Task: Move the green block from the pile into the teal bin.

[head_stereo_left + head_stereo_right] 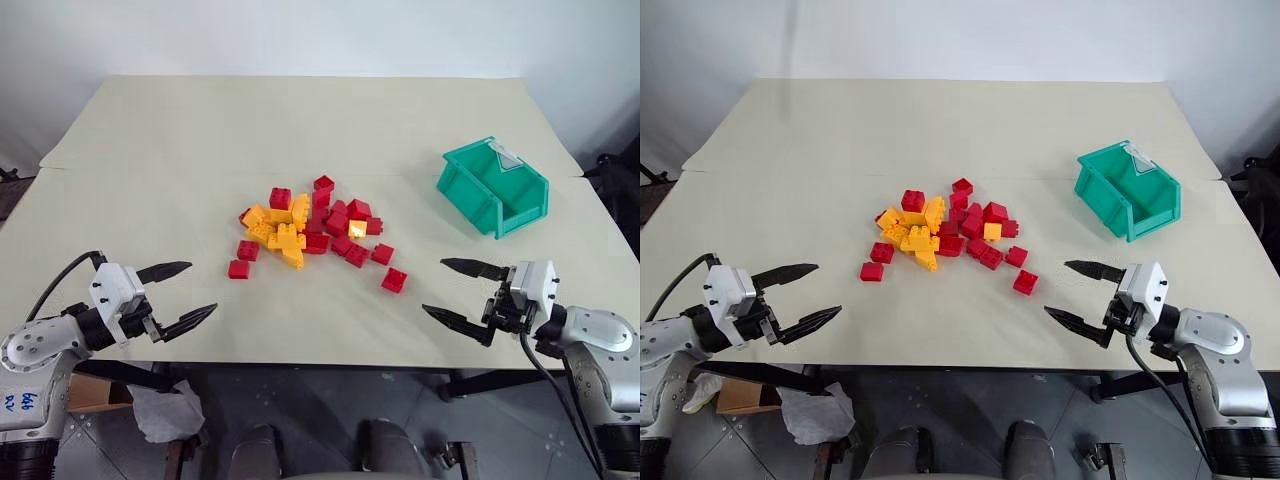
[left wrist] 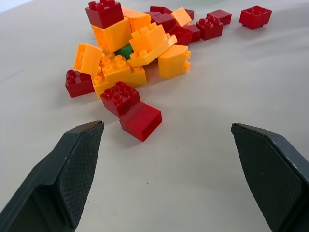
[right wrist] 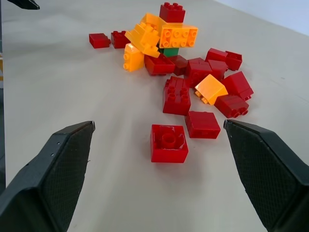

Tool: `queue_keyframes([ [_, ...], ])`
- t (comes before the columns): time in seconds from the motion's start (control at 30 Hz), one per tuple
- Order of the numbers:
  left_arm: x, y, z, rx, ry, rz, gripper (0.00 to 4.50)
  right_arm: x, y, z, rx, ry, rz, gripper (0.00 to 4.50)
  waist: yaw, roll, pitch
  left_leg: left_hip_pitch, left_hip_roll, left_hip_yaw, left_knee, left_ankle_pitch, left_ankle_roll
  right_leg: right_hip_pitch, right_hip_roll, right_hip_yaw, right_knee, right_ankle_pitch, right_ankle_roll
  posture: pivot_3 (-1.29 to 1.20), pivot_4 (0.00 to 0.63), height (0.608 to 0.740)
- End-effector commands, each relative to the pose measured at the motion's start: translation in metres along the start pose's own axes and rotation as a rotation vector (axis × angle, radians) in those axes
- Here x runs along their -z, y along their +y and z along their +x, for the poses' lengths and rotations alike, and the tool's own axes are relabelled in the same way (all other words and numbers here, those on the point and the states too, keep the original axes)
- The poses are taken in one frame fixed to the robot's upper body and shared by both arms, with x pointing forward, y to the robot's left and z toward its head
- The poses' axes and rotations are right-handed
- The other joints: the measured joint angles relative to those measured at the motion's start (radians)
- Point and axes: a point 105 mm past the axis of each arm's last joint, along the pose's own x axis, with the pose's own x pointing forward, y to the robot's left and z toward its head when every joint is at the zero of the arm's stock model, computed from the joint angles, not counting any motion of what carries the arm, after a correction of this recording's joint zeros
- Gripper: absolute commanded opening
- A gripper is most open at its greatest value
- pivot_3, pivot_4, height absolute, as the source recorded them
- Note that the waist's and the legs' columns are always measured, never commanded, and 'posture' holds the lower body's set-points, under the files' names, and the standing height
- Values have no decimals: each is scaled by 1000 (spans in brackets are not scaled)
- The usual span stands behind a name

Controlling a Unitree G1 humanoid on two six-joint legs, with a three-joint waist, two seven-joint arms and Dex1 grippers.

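Note:
The pile (image 1: 310,232) of red and yellow-orange studded bricks lies mid-table. The green block (image 2: 125,51) is mostly buried under yellow-orange bricks; a sliver of the green block (image 3: 170,51) peeks out below an orange brick in the right wrist view. The teal bin (image 1: 493,187) stands empty at the right, its sloped open front toward the table's front right. My left gripper (image 1: 184,294) hovers open near the front left edge, pointing at the pile. My right gripper (image 1: 463,294) hovers open at the front right, below the bin, with nothing between its fingers.
A stray red brick (image 1: 394,281) lies at the pile's front right, another red brick (image 1: 238,269) at its front left. The beige table (image 1: 300,120) has a seam running across behind the pile. Its front edge lies just under both grippers.

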Motion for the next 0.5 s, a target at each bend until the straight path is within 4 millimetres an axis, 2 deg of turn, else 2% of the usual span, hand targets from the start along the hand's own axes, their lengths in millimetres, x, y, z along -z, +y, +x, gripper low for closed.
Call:
queue_keyframes([
  [0.03, -12, 2, -3, -30, -37, 39, 4500, -5, -2, 0, 5, -26, -25, 4488, 1, 0, 0, 0, 0, 0, 0, 0, 0, 0, 0, 0, 0, 0, 0, 0, 150, 740],
  [0.17, -12, 1, -5, -53, -55, -22, 4500, -8, -1, 6, -2, -52, -19, 4488, -2, 0, 0, 0, 0, 0, 0, 0, 0, 0, 0, 0, 0, 0, 0, 0, 150, 740],
  [0.27, -7, 5, -13, -116, -69, -68, 4500, -25, 0, 23, 0, -141, -4, 4488, -6, 0, 0, 1, 0, 0, 0, 0, 0, 0, 0, 0, 1, 0, 0, 0, 150, 740],
  [0.5, 33, 19, -58, -365, -13, -155, 4500, -60, 19, 60, -89, -271, -16, 4488, -1, 0, 0, 1, 0, 0, 0, 0, 0, -1, 0, 0, 3, 0, 0, 0, 150, 740],
])
